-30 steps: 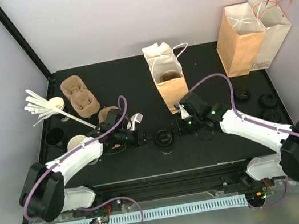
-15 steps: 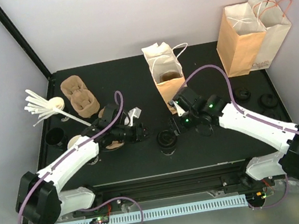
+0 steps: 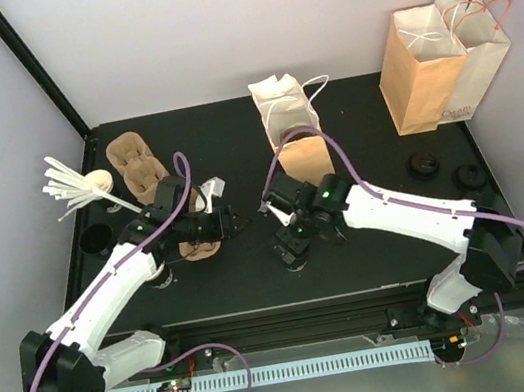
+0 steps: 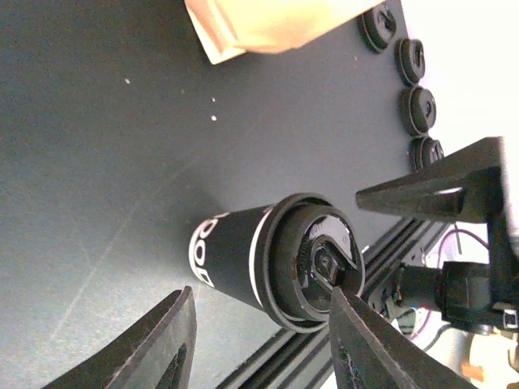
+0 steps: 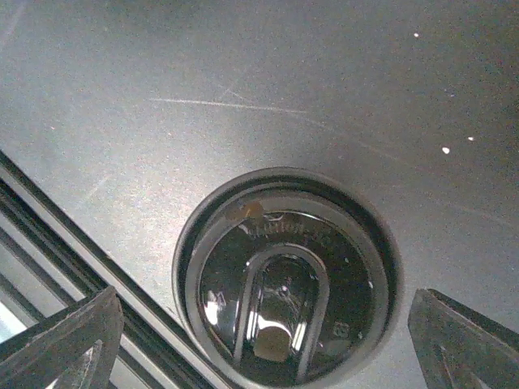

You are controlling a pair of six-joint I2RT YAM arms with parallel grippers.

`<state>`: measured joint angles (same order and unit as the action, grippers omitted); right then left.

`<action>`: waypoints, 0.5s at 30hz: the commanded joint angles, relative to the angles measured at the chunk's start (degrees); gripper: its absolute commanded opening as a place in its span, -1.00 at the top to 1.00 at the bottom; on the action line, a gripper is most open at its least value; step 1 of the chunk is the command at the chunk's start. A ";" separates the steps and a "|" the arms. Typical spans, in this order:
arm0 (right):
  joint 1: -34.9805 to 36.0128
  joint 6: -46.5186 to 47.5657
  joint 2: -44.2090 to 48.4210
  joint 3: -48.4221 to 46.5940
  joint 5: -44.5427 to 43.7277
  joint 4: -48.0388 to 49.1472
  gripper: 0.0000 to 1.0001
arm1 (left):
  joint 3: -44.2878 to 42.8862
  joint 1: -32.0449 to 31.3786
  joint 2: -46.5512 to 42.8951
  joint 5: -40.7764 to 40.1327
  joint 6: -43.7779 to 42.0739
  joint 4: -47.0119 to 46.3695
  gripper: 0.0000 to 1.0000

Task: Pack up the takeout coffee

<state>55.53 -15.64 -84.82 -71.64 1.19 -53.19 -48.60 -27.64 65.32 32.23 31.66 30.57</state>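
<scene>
— Where do we see the takeout coffee (image 3: 289,245)?
— We find it standing upright, just on the near side of the open brown paper bag (image 3: 302,156): a black cup, white lettering, round black lid on.

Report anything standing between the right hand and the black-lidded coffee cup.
Nothing visible does: the right hand hangs open directly above the small black paper cup with round black plastic lid, one finger either side.

Right claw (image 5: 263,344) directly over takeout coffee (image 4: 276,259)

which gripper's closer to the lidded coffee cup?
Right: the right gripper hangs directly over the coffee cup, jaws straddling it; the left gripper sits apart, to the cup's left.
</scene>
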 commanded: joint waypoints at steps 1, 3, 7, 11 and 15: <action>1.75 0.91 -3.81 -3.33 -6.05 -4.33 -0.94 | -2.79 1.98 -2.99 -2.70 -2.99 4.02 0.04; 1.95 -0.12 -4.94 -4.10 -6.40 -4.62 -0.87 | -2.77 2.59 -3.91 -3.17 -3.18 4.40 0.04; 2.83 -1.39 -6.17 -4.82 -7.22 -5.10 -0.79 | -2.54 3.41 -4.96 -3.52 -3.34 4.55 0.03; 3.60 -1.60 -6.95 -4.92 -7.19 -5.63 -0.78 | -2.38 3.64 -4.85 -3.41 -3.73 4.91 0.03; 4.78 -1.76 -7.50 -5.00 -7.08 -5.94 -0.83 | -2.29 3.87 -4.77 -3.41 -4.00 5.03 0.03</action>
<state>59.09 -16.84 -91.74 -75.29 -4.54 -57.80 -49.28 -24.36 61.10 29.63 28.91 34.44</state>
